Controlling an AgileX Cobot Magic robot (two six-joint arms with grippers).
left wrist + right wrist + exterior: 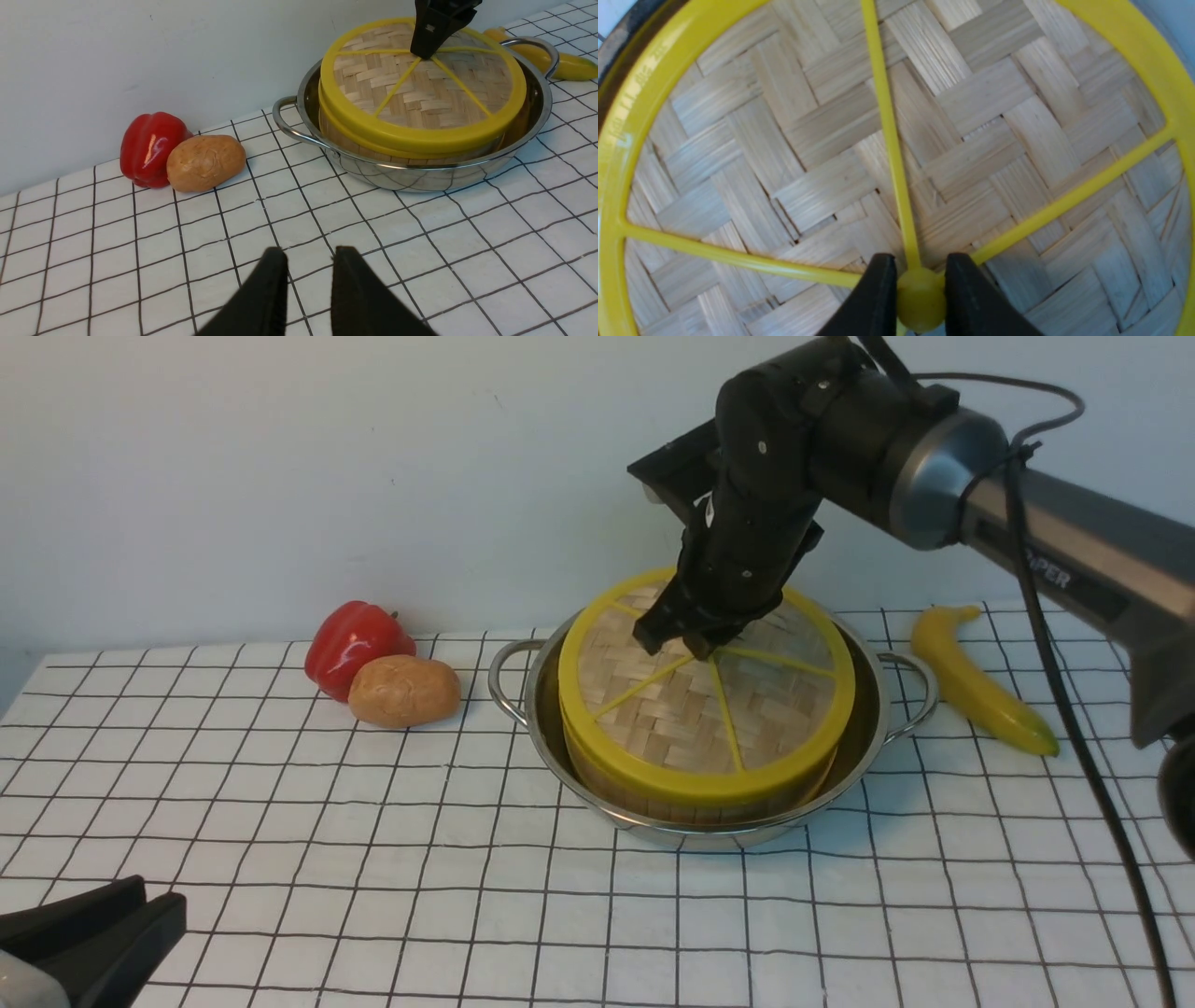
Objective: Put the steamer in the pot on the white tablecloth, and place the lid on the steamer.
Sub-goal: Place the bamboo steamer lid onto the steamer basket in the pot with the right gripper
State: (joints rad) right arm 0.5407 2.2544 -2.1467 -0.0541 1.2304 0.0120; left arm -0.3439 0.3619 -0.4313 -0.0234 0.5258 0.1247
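The woven lid (691, 719) lies on top of the steamer (635, 798) and hides what is inside it. The steamer stands in the steel pot (868, 709) on the white tablecloth (373, 859). My right gripper (686, 639) comes down from above and is shut on the lid's small yellow centre knob (920, 294), with one black finger (878, 289) on each side. In the left wrist view, the lid (420, 93) sits slightly off-centre over the steamer's rim (345, 144). My left gripper (308, 256) hovers high at the near left, open, with only cloth showing between its fingers.
A red bell pepper (355, 639) and a brown potato (403, 691) lie touching, left of the pot's handle (504, 681). A yellow banana (976, 677) lies to the right of the pot. The right arm's black cable (1074, 728) hangs down at the right.
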